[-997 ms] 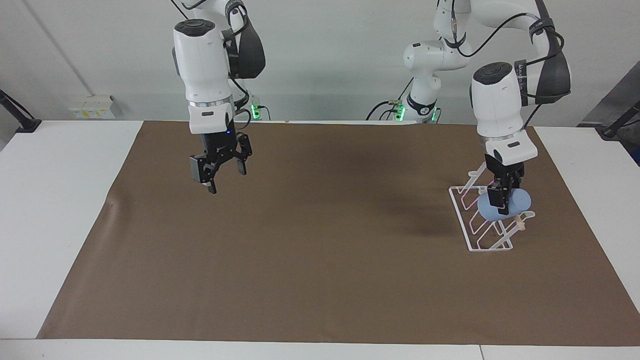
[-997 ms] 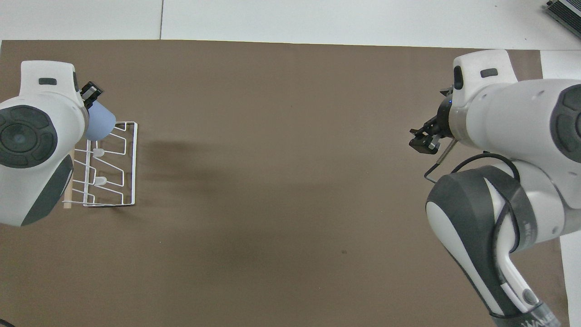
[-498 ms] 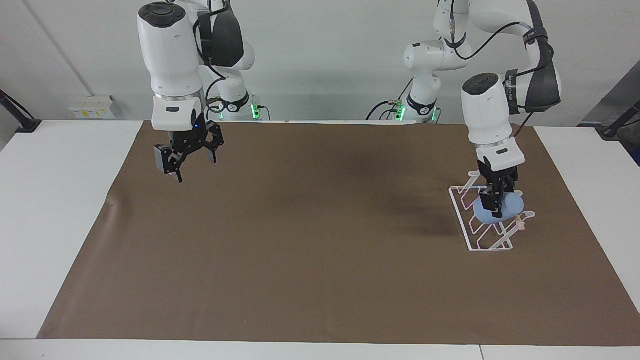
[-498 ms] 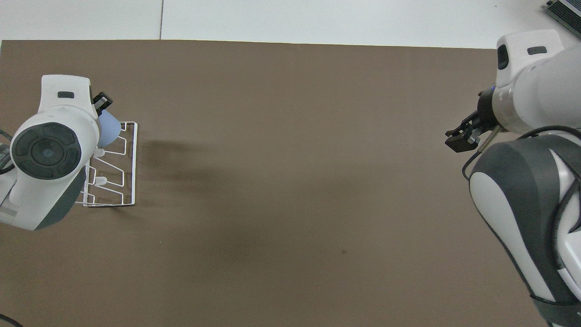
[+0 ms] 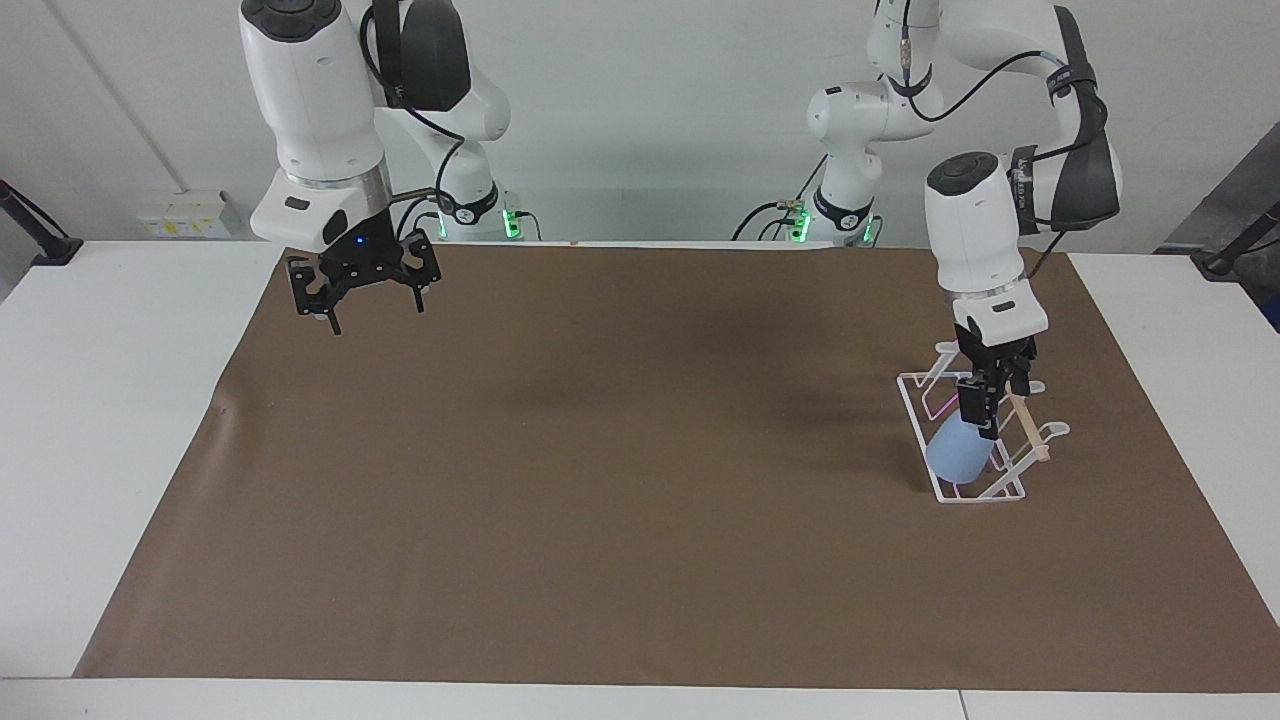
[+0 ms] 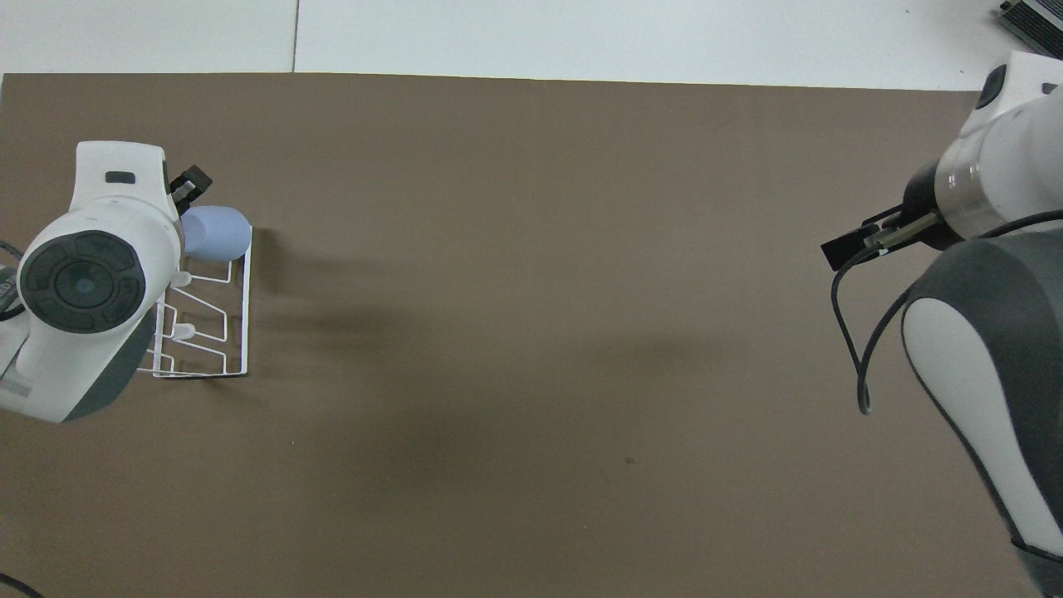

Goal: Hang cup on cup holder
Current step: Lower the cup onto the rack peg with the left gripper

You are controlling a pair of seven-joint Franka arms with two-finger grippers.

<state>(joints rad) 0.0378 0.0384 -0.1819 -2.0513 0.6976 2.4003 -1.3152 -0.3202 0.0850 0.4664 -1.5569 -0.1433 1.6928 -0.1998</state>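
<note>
The light blue cup [image 5: 955, 455] lies tilted on a prong of the white wire cup holder [image 5: 914, 402], at the holder's end farther from the robots, toward the left arm's end of the table. The cup's closed base points up toward my left gripper [image 5: 986, 402], which hangs just above it over the holder, beside the wooden dowel [image 5: 1030, 432], fingers apart and off the cup. In the overhead view the cup [image 6: 217, 234] sticks out from under the left wrist, over the holder [image 6: 246, 316]. My right gripper [image 5: 362, 305] is open and empty, raised over the mat near the right arm's end of the table.
A brown mat [image 5: 640, 500] covers the middle of the white table [image 5: 110, 420]. The right arm's wrist and a cable loop [image 6: 855, 349] hang over the mat's edge at the right arm's end.
The cup has left the left gripper and dropped, tilted, onto a prong. The right gripper has moved outward toward the right arm's end of the table, risen, and turned with its fingers spread.
</note>
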